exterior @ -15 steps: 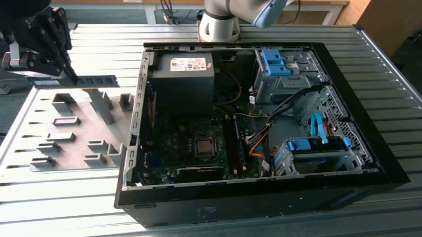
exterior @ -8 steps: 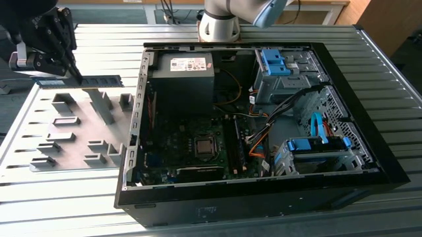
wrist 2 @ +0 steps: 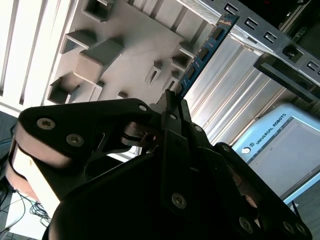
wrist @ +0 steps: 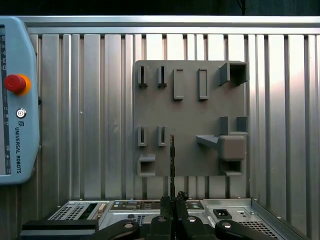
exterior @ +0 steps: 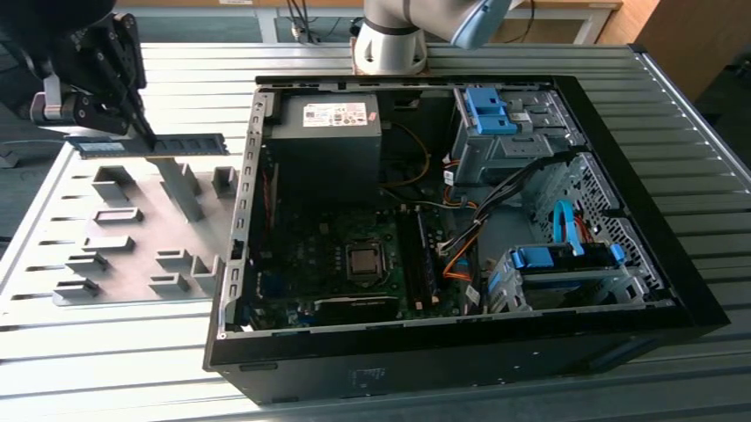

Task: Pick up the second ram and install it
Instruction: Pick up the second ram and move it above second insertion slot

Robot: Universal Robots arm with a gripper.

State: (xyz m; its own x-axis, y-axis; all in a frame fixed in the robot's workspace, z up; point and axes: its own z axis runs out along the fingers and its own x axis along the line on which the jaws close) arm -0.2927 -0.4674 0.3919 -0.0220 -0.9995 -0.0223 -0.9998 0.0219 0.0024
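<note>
- Exterior view: in the exterior view's upper left, the gripper point(exterior: 139, 132) has the second ram point(exterior: 193, 143) pinched near its middle, jaws drawn narrow on the board. The stick hangs level and on edge above the grey fixture plate point(exterior: 141, 229) on the worktop point(exterior: 118, 352). It looks clear of the plate's blocks, so I'd call it lifted out. It's well apart from the open computer case point(exterior: 470, 220) and the motherboard point(exterior: 340, 255) on the exterior view's right.
- Second wrist view: over the gripper point(wrist 2: 172, 102), the second ram point(wrist 2: 205, 50) runs straight out from the jaws, blue-green with its row of black chips showing. The fixture plate point(wrist 2: 115, 45) lies beyond it and a teach pendant point(wrist 2: 285, 145) sits off to one side.
- First wrist view: here the second ram point(wrist: 172, 155) is a thin dark line, edge-on, running out from the gripper point(wrist: 173, 200) across the fixture plate point(wrist: 190, 120). A central pinch like this likely keeps the board balanced and square, with its far edge free. The case rim point(wrist: 125, 205) sits close by the jaws.
</note>
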